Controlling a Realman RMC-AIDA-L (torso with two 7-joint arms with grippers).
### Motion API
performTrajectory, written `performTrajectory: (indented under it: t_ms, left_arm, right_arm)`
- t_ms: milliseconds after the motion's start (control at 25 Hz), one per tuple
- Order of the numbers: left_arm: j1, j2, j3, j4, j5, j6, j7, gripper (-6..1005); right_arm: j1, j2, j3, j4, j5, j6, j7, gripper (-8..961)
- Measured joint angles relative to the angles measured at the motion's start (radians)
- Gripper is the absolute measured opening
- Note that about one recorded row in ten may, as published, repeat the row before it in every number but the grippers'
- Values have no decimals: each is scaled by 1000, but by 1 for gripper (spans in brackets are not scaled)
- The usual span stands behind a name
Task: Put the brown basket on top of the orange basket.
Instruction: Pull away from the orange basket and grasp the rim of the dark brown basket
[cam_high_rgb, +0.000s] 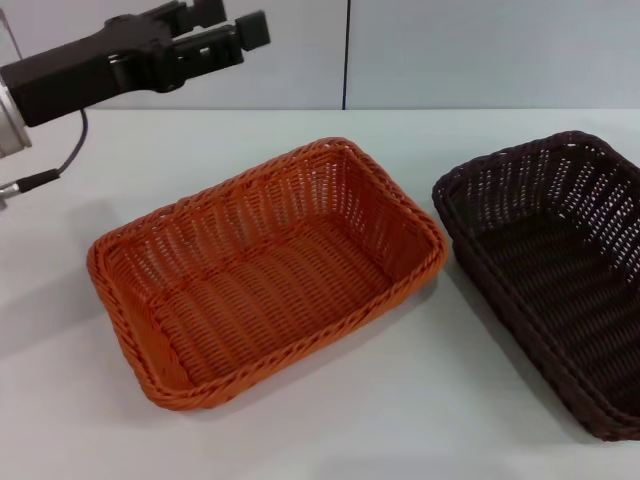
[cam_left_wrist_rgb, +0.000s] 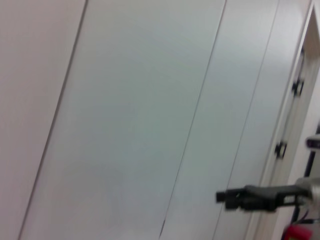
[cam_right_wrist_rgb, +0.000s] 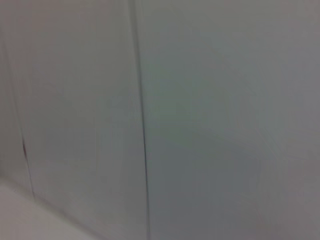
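Note:
The orange basket (cam_high_rgb: 268, 270) stands empty in the middle of the white table. The brown basket (cam_high_rgb: 560, 270) stands empty on the table to its right, a small gap apart, and runs past the right edge of the head view. My left gripper (cam_high_rgb: 232, 28) is raised high at the back left, well above and behind the orange basket, open and empty. My right gripper is out of the head view. It shows far off in the left wrist view (cam_left_wrist_rgb: 226, 198), raised in front of the wall and holding nothing.
The white table (cam_high_rgb: 420, 420) runs to a pale wall at the back. A vertical seam in the wall (cam_high_rgb: 347, 55) lies behind the baskets. Both wrist views show mostly wall panels.

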Motion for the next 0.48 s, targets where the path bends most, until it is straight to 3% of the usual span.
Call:
performTrajectory:
  t_ms: [120, 160, 280, 360, 480]
  left_arm:
    - [6, 1, 27, -24, -50, -14, 23, 833]
    - [8, 0, 33, -27, -54, -20, 26, 833]
    - [12, -2, 52, -38, -65, -34, 30, 833]
    - [18, -1, 78, -59, -85, -44, 50, 833]
    - [20, 0, 81, -64, -91, -48, 60, 833]
  right_arm:
    - [66, -6, -6, -40, -182, -46, -29, 525]
    - [99, -10, -11, -60, -290, -133, -95, 525]
    - [113, -9, -26, -90, -385, -229, -147, 525]
    - [112, 4, -52, -149, -485, -352, -184, 525]
    - [92, 23, -60, -202, -505, -409, -203, 525]
